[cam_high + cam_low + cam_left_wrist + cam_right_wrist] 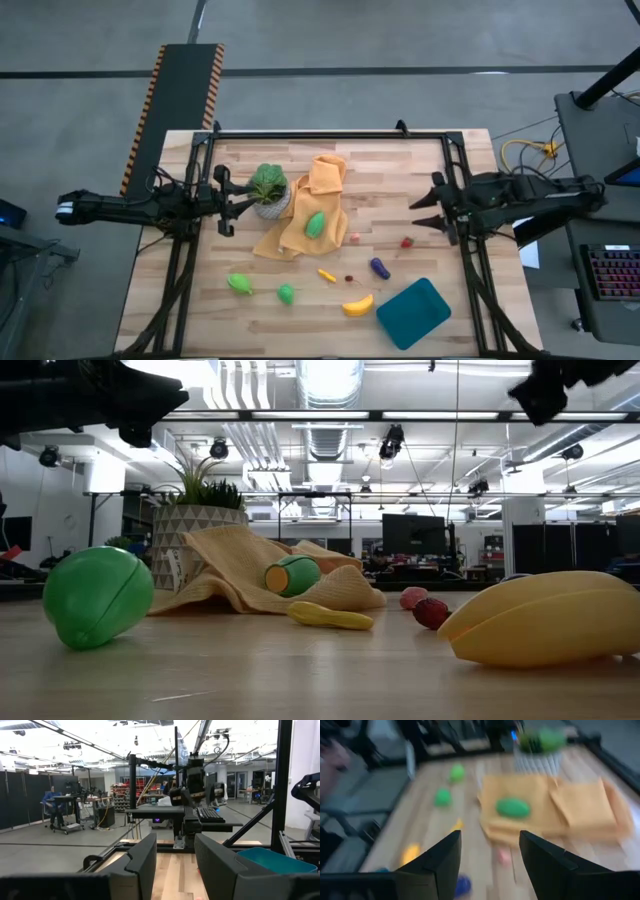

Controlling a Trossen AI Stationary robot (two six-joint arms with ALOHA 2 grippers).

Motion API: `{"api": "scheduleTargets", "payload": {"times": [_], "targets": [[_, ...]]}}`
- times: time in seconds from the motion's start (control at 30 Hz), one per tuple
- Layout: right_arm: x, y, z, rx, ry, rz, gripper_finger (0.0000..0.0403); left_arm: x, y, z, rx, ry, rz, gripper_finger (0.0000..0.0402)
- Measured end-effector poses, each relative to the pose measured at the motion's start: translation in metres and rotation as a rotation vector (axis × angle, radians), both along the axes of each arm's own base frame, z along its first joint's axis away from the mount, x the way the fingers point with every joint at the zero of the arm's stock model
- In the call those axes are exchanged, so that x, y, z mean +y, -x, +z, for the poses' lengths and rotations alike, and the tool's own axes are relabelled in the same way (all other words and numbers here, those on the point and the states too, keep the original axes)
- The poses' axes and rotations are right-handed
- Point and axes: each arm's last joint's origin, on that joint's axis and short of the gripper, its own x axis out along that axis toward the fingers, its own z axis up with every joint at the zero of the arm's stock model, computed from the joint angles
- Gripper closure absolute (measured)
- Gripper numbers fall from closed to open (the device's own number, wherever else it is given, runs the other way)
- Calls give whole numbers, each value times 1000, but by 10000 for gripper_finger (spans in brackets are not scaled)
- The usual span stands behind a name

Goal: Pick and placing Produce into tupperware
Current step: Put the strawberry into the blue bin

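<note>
The produce lies spread over the wooden table. One green piece rests on an orange cloth, and two more lie toward the near edge. Near them are a banana, an eggplant, a small orange-yellow piece and tiny red ones. The teal tupperware sits at the near right. My left gripper hovers open beside the potted plant. My right gripper hovers open at the table's right, with the cloth's green piece ahead of it.
A leafy plant in a white pot stands just left of the orange cloth, close to my left gripper. A dark frame rail runs around the table. Bare wood lies between the cloth and my right gripper.
</note>
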Motion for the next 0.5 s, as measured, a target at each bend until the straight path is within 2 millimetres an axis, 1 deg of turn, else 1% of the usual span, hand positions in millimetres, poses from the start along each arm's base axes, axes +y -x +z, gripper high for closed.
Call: {"api": "scheduleTargets", "payload": {"times": [0.13, 0.23, 0.3, 0.4, 0.5], "targets": [[2, 3, 18, -200, 28, 95, 209, 0, 0, 0, -1, 0, 0, 281], [2, 8, 24, -276, 44, 139, 209, 0, 0, 0, -1, 0, 0, 281], [0, 9, 20, -235, 54, 74, 209, 0, 0, 0, -1, 0, 0, 281], [-3, 4, 2, -101, 81, -58, 209, 0, 0, 0, -1, 0, 0, 281], [-2, -9, -10, -40, 84, -75, 209, 0, 0, 0, -1, 0, 0, 281]]}}
